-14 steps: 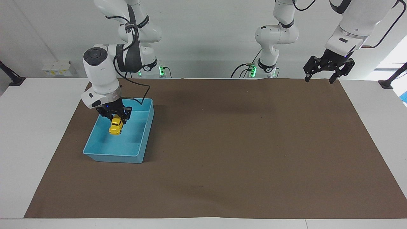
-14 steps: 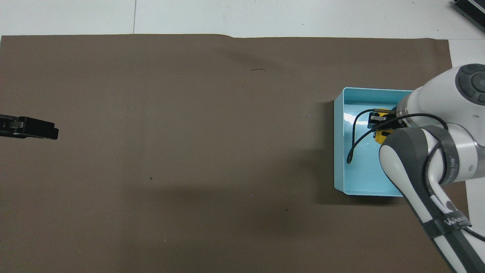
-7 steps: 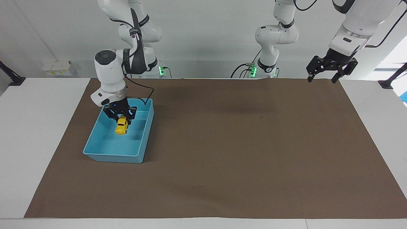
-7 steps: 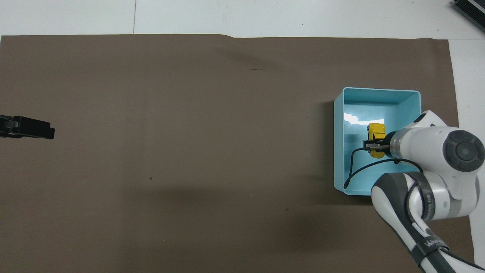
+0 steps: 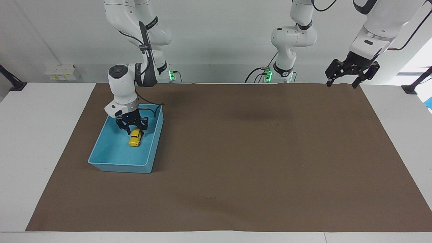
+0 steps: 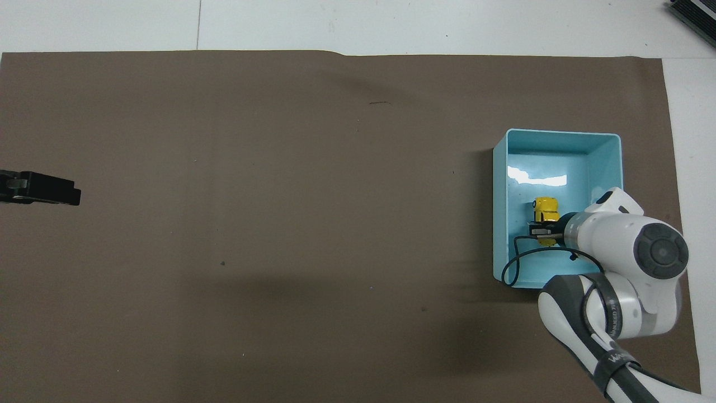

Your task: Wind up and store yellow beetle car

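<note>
The yellow beetle car (image 5: 135, 137) sits on the floor of the blue bin (image 5: 101, 158), the storage spot. The right claw (image 5: 132, 130) straddles its rear; whether it grips the car cannot be told. The left claw (image 5: 346, 79) waits open above the mat's left side.

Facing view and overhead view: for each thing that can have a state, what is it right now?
Tiny bright yellow beetle toy car: inside the bin, on or just above its floor.
Light blue plastic bin: upright on the brown mat, holding only the car.
Right gripper: lowered into the bin at the car; grip cannot be told.
Left gripper: raised over the mat's left side at the left arm's end, jaws open, empty, waiting.
</note>
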You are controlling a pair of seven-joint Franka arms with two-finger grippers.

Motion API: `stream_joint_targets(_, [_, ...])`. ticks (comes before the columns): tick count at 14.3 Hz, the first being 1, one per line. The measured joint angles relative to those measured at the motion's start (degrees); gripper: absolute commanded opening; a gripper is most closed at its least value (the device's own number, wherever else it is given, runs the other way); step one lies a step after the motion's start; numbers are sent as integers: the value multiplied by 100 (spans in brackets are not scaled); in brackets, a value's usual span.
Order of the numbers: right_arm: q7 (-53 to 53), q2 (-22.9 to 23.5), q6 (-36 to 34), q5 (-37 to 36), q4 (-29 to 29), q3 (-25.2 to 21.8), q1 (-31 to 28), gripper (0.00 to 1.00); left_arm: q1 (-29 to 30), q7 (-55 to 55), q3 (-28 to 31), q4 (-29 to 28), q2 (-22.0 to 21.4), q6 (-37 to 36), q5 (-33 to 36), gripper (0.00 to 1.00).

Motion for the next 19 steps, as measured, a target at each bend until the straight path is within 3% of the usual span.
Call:
stream_joint_targets(3, [0,-123,-165,0,109,0,0,100,0,0,0,0,-1,0,0,100])
stream_joint_targets(10, [-7,-452,-2200,14,1390,0,0,100,0,0,0,0,-2,0,0,100])
stream_joint_targets(15, [-7,-496,-4382,60,2986,-1,-1,100,0,0,0,0,-2,0,0,100])
stream_joint_targets(19, [-7,-524,-5583,275,4016,-4,-1,100,0,0,0,0,-2,0,0,100])
